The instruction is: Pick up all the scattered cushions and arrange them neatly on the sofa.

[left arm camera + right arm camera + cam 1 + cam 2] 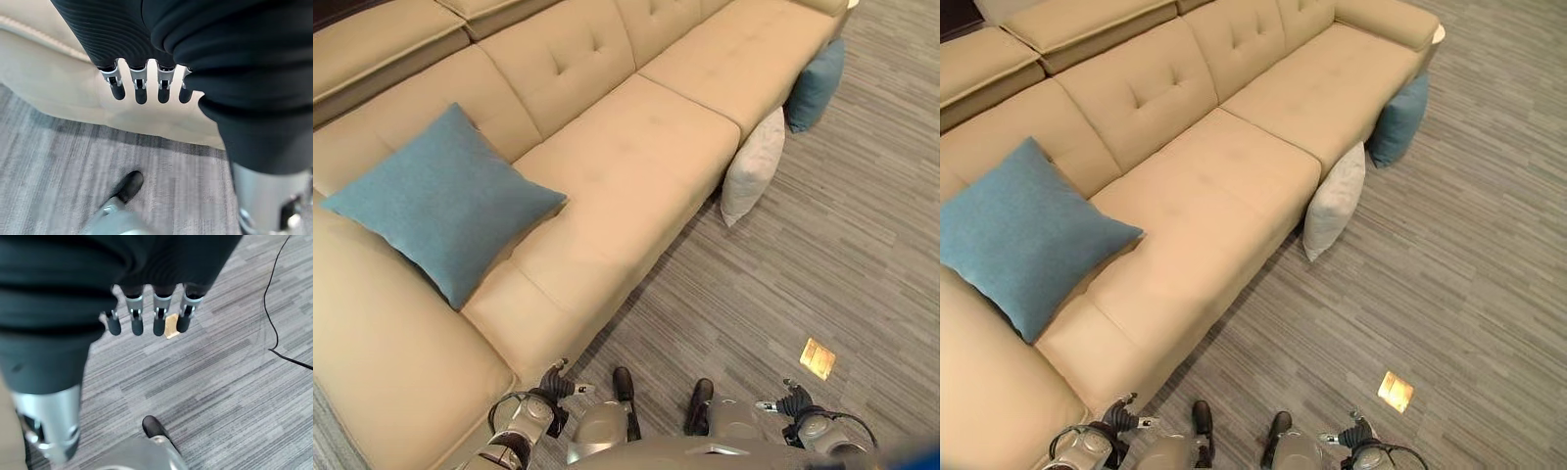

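Teal cushion point(440, 211) sits on your sofa point(636, 166) at 10; white cushion point(754, 166) and second teal one point(816, 86) lean on its front at 1. Left robot hand point(142, 88) and right robot hand point(146, 318) hang spread, empty.

Left hand point(142, 73) and right hand point(146, 313): dark ribbed covers over back and wrist, silver fingers point(141, 88) with dark rounded tips, small metal brackets at the finger bases. Forearms silver-grey.

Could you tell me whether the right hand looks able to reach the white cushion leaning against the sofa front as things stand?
Probably not yet: the right hand hangs open over bare carpet, and the white cushion stands well ahead; nothing blocks the way.
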Available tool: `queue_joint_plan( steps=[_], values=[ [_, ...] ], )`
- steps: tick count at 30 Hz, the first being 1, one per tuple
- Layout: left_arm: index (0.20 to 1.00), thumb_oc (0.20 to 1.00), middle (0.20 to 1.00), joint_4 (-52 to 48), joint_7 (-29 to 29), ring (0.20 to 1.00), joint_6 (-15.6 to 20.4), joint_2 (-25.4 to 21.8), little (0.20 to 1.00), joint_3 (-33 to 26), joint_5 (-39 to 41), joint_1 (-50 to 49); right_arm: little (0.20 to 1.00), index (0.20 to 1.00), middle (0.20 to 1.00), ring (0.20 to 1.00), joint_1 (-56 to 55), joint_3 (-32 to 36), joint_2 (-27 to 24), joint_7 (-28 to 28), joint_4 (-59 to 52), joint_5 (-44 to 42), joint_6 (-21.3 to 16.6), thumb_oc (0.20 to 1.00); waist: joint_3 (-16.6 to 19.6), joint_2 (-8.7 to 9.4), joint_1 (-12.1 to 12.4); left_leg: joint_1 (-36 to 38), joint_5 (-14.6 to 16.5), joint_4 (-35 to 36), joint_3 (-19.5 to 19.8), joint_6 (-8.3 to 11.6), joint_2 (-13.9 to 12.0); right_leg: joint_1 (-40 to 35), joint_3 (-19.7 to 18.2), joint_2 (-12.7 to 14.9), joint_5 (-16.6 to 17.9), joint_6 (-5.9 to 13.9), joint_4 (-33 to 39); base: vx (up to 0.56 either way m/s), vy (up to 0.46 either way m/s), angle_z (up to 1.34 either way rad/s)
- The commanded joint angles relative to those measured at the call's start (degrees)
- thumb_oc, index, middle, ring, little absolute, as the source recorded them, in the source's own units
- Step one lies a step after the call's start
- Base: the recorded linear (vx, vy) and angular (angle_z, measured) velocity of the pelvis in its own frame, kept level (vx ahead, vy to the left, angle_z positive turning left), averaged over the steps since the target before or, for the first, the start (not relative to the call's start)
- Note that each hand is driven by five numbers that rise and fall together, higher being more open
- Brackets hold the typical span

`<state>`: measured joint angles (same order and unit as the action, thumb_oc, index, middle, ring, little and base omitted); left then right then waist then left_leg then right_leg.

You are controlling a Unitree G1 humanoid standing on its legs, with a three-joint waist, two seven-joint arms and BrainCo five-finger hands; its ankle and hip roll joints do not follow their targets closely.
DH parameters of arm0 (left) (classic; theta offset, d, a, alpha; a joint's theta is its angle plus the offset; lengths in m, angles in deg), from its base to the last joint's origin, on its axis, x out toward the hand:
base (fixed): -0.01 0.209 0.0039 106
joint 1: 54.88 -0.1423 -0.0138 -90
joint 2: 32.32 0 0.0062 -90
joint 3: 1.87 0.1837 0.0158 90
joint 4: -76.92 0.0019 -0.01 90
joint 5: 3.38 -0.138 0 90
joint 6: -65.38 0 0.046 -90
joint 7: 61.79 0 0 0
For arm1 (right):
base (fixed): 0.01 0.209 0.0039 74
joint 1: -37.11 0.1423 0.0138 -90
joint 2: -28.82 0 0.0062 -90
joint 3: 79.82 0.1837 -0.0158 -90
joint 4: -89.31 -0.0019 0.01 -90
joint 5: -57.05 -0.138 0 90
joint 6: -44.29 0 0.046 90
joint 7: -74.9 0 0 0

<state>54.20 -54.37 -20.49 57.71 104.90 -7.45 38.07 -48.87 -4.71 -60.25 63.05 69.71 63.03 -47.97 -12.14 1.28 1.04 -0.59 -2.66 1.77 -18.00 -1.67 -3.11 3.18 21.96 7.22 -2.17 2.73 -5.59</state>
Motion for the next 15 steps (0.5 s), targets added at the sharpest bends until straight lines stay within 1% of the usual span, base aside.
queue_joint_plan(
  steps=[1,2,3,4,5,6,7,8,9,10,11,12,13,15],
  values=[
    [1.000,1.000,1.000,0.0,0.0,1.000,0.5,0.6,1.000,-0.7,-1.8,1.0,1.000,1.000,1.000,1.000,0.8,-1.3,-2.9,-1.1,0.3,1.6,0.0,1.000,1.1,0.89,1.9,-0.5,4.1,-1.7,6.2,1.28,2.5,-2.0,-0.6,0.9,-1.1,4.76,-0.8,0.05,-0.165,-0.57],
    [1.000,1.000,1.000,0.0,-0.1,1.000,0.5,0.9,1.000,-0.2,-2.0,1.3,1.000,1.000,1.000,1.000,0.8,-1.0,-3.2,-1.2,-0.3,1.1,-0.2,1.000,1.2,0.43,1.1,0.0,4.0,-1.3,6.3,1.70,2.2,-2.2,-1.8,0.0,-1.2,4.60,-0.1,0.04,-0.120,-0.34],
    [1.000,1.000,1.000,0.0,-0.1,1.000,0.5,0.9,1.000,-0.2,-2.0,1.3,1.000,1.000,1.000,1.000,0.8,-0.9,-3.2,-1.2,-0.4,1.1,-0.2,1.000,1.3,0.43,1.1,-0.3,3.8,-1.3,6.3,1.69,2.2,-2.0,-1.8,-0.1,-1.0,4.57,0.1,0.03,-0.138,-0.14],
    [1.000,1.000,1.000,-0.2,-0.1,1.000,0.5,1.0,1.000,0.1,-2.2,1.5,1.000,1.000,1.000,1.000,0.8,-0.6,-3.4,-1.2,-0.6,0.6,-0.3,1.000,1.3,0.22,0.6,0.1,3.9,-1.4,6.2,1.91,1.9,-2.2,-2.7,-0.5,-1.0,4.41,0.7,0.04,-0.154,-0.08],
    [1.000,1.000,1.000,-0.3,-0.2,1.000,0.4,1.3,1.000,0.7,-2.4,1.9,1.000,1.000,1.000,1.000,0.7,-0.4,-3.6,-1.2,-0.8,0.1,-0.5,1.000,1.2,-0.01,-0.3,0.3,4.3,-2.4,6.2,2.37,1.5,-2.5,-3.9,-1.3,-0.9,3.97,1.8,0.05,-0.155,-0.13],
    [1.000,1.000,1.000,-0.3,-0.2,1.000,0.4,1.3,1.000,0.7,-2.4,1.9,1.000,1.000,1.000,1.000,0.7,-0.4,-3.6,-1.2,-0.8,0.1,-0.5,1.000,1.2,-0.03,-0.3,0.3,4.3,-2.5,6.2,2.38,1.5,-2.5,-3.9,-1.3,-0.9,3.95,1.8,0.06,-0.244,-0.20],
    [1.000,1.000,1.000,-0.6,-0.2,1.000,0.5,1.8,1.000,1.3,-2.2,2.2,1.000,1.000,1.000,1.000,0.3,-0.4,-3.9,-1.4,-0.6,-0.1,-0.8,1.000,0.5,0.17,-1.2,-0.4,5.7,-7.5,6.0,3.28,0.3,-3.4,-5.1,-2.1,-1.0,3.21,3.0,0.03,-0.187,-0.22],
    [1.000,1.000,1.000,-0.9,-0.3,1.000,0.6,2.0,1.000,1.4,-1.9,2.2,1.000,1.000,1.000,1.000,0.0,-0.3,-3.9,-1.4,-0.5,-0.3,-0.8,1.000,0.1,0.45,-1.3,-1.2,6.2,-10.5,5.9,3.64,-0.3,-4.0,-5.6,-2.2,-1.1,2.97,3.7,0.06,-0.306,-0.21],
    [1.000,1.000,1.000,-1.0,-0.2,1.000,0.4,2.5,1.000,1.5,-1.2,2.1,1.000,1.000,1.000,1.000,-0.4,-0.2,-4.1,-1.6,0.3,-0.5,-0.7,1.000,-1.1,1.34,-1.5,-4.1,6.9,-18.2,6.0,4.39,-1.5,-5.3,-6.4,-2.3,-1.3,2.15,4.6,0.05,-0.230,-0.37],
    [1.000,1.000,1.000,-1.0,0.0,1.000,0.4,2.6,1.000,1.6,-0.8,2.2,1.000,1.000,1.000,1.000,-0.4,-0.1,-4.2,-1.6,0.5,-0.7,-0.7,1.000,-1.4,1.51,-1.4,-5.4,6.2,-21.1,6.7,4.72,-1.8,-5.7,-6.9,-2.7,-1.4,1.75,4.9,0.06,-0.208,-0.44],
    [1.000,1.000,1.000,-0.9,0.1,1.000,0.3,2.7,1.000,1.9,-0.7,2.3,1.000,1.000,1.000,1.000,-0.5,-0.1,-4.3,-1.6,0.8,-0.8,-0.4,1.000,-1.7,1.57,-1.4,-6.6,5.6,-22.5,8.1,4.71,-1.5,-5.9,-7.5,-2.8,-1.4,1.39,5.0,0.06,-0.116,-0.70],
    [1.000,1.000,1.000,-1.0,0.1,1.000,0.4,2.7,1.000,2.2,-0.5,2.4,1.000,1.000,1.000,1.000,-0.6,-0.1,-4.3,-1.7,1.1,-0.9,-0.3,1.000,-1.5,1.71,-1.3,-7.9,5.6,-22.0,9.4,4.33,-0.5,-5.9,-8.0,-2.9,-1.4,1.31,5.4,0.15,-0.090,-0.58],
    [1.000,1.000,1.000,-1.1,0.2,1.000,0.4,2.9,1.000,2.6,-0.3,2.3,1.000,1.000,1.000,1.000,-0.8,-0.3,-4.5,-1.8,1.4,-0.9,-0.1,1.000,-1.5,1.68,-0.6,-9.4,6.3,-18.9,11.9,3.53,2.1,-6.7,-9.6,-3.6,-1.6,1.49,6.3,0.19,-0.072,-0.52],
    [1.000,1.000,1.000,-1.0,0.4,1.000,0.4,3.1,1.000,2.8,-0.3,2.4,1.000,1.000,1.000,1.000,-0.7,-0.3,-4.6,-2.1,1.7,-0.8,-0.1,1.000,-1.4,1.18,0.1,-10.3,4.0,-14.2,13.9,3.51,3.7,-7.6,-10.9,-4.7,-1.9,1.83,7.0,0.22,-0.039,-0.26]
  ],
)
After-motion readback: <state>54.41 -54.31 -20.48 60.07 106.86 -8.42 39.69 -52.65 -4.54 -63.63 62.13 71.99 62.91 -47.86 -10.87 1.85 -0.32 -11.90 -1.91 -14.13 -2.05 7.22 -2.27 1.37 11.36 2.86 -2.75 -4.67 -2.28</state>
